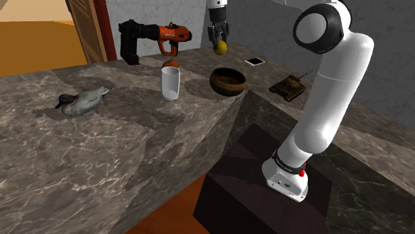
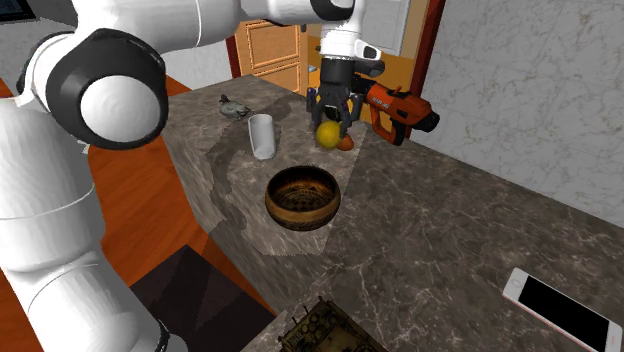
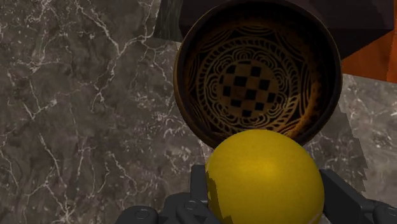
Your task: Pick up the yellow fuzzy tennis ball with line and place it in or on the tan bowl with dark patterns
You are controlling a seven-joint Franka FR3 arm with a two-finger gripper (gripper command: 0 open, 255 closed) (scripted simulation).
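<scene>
we have the tool (image 1: 218, 38) closed on the yellow ball (image 1: 221, 48), clamping it from both sides, and the ball hangs in the air well above the surface (image 1: 133, 153). the patterned brown bowl (image 1: 228, 81) stands upright and empty on that surface, close to its edge. in the wrist view the bowl (image 3: 257, 79) lies ahead of the ball (image 3: 264, 175), not under it, so we judge the carry is only partly done: the ball is lifted but not yet over its target.

to do this step well, we think the tool should travel sideways at its present height until the ball sits over the chequered middle of the bowl. only then should it come down. lowering first would risk clipping the near rim and shoving the bowl toward the edge. the white cup (image 2: 262, 135) stands near the tool in the second exterior view, and the orange drill (image 2: 400, 108) lies just behind. the path should therefore lead away from both, straight toward the bowl (image 2: 302, 198).

we would release low, with the ball just inside the rim. it looks smooth and round, and a drop from high up could bounce it out and off the surface. open gently, then lift straight up.
</scene>
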